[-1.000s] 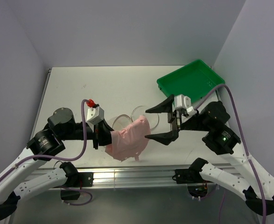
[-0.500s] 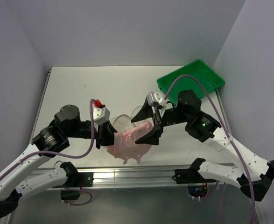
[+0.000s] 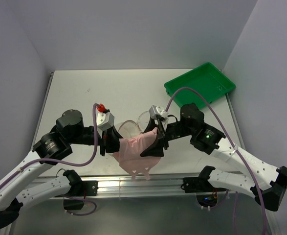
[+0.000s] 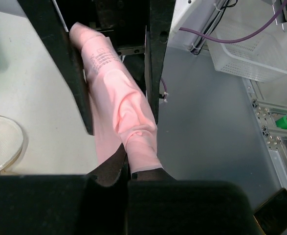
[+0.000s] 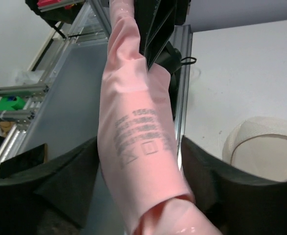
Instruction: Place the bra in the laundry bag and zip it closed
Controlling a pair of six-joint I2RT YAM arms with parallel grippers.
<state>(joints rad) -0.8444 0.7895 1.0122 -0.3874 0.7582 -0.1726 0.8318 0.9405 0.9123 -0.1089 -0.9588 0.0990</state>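
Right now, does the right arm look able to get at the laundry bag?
Probably not straight away: the right gripper straddles the bra, which the left gripper holds up. The bag lies just behind on the table, nothing else between, so it looks reachable once that gripper backs off.

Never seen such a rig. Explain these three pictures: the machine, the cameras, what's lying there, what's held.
Two robot arms are bolted at the near edge of a white table. The wide picture comes from a camera above and behind them. The other two come from a camera on each wrist, looking along its fingers. The left gripper clamps a pink bra. The right gripper has a finger on each side of it, but does not squeeze it yet. Just beyond the bra lies a round mesh laundry bag. A green tray sits far right.
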